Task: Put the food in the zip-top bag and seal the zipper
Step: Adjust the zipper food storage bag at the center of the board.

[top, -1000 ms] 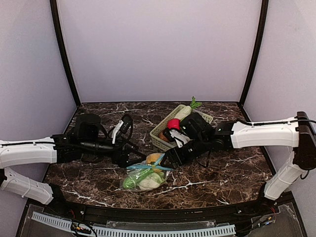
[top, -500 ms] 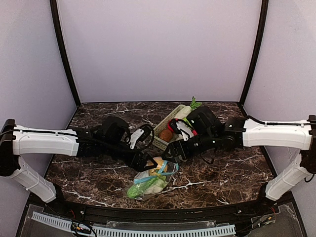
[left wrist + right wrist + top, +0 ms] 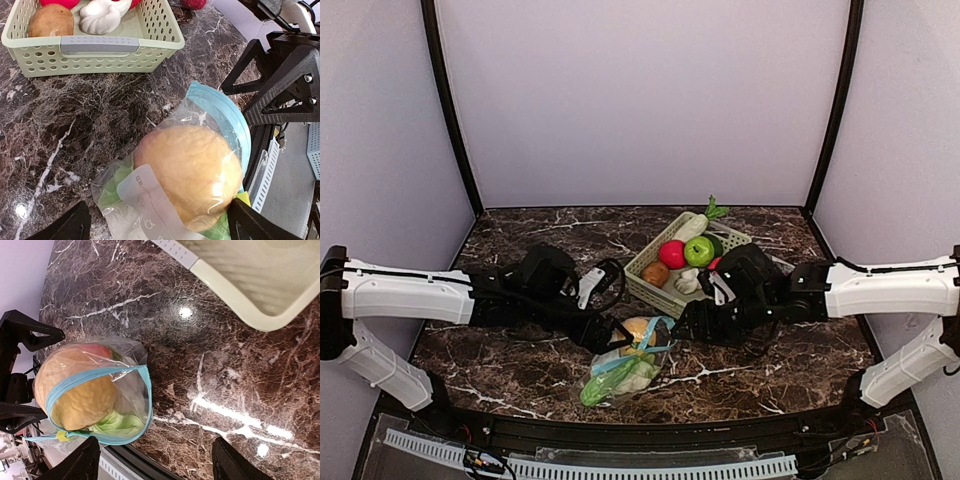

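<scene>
The left arm [image 3: 410, 295] and right arm [image 3: 890, 288] are stretched low and inward. The left gripper [image 3: 608, 333] is held spread at the bag's [image 3: 623, 365] 10 o'clock, the right gripper [image 3: 692, 325] spread at 2 o'clock.

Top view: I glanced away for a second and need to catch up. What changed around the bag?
The left gripper reached in from the left to the zip-top bag; the right gripper drew back rightward, uncovering the basket. The bag slid slightly right. Both grippers are open, holding nothing; the basket stayed put.

Plain lilac walls [image 3: 640, 100] enclose a dark marble table [image 3: 510, 235] — seemingly lit from overhead.
</scene>
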